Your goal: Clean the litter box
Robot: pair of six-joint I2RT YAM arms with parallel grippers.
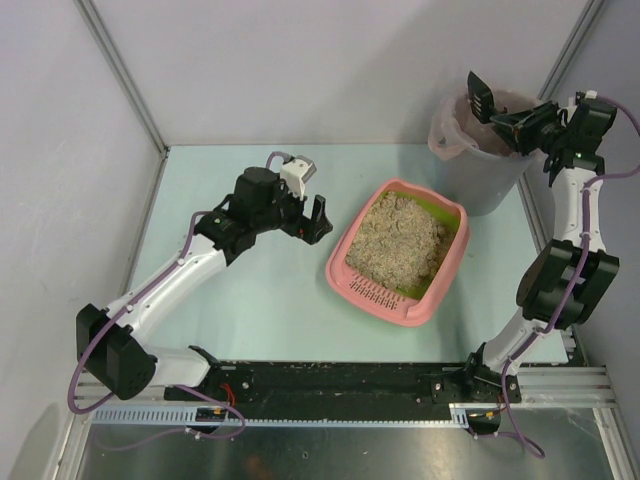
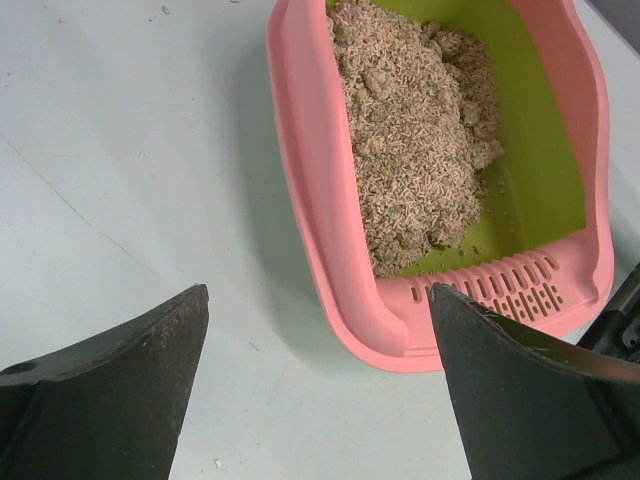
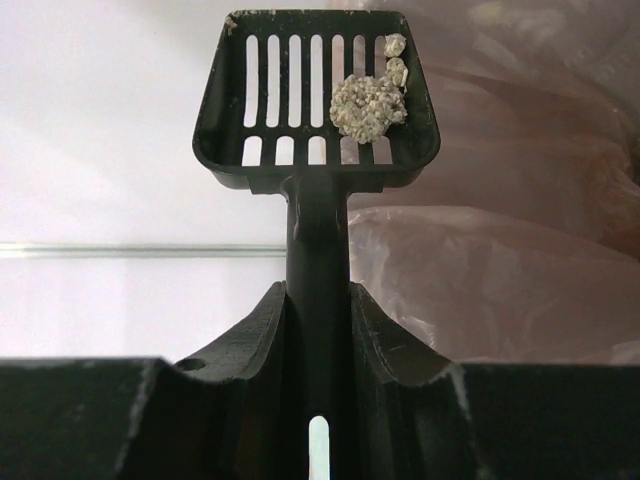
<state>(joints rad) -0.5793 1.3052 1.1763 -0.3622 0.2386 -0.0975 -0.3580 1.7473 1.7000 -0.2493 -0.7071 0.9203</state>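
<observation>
Top view: the shallow pink plastic rectangular litter box (image 1: 400,305) sits right of centre on the pale green table (image 1: 250,300). It is turned on a diagonal, with its slotted rim end toward the lower edge of the frame. The beige sandy litter (image 1: 397,238) is heaped toward the box's upper-left side, and yellow-green lining shows bare along the right and lower inner walls.

The left gripper (image 1: 318,220) is just left of the box and apart from it. Its jaws are spread wide with nothing between them.

The right gripper (image 1: 510,125), at upper right of the frame, is clamped on the handle of a small black slotted plastic scoop (image 1: 482,97). The scoop head is at the rim of a grey round bucket (image 1: 490,175) lined with a pinkish bag (image 3: 500,250).

Right wrist view: one large and two small pale clumps of litter (image 3: 368,105) rest on the right side of the scoop's slots.

The bucket stands near the box's upper-right corner; contact cannot be determined.
</observation>
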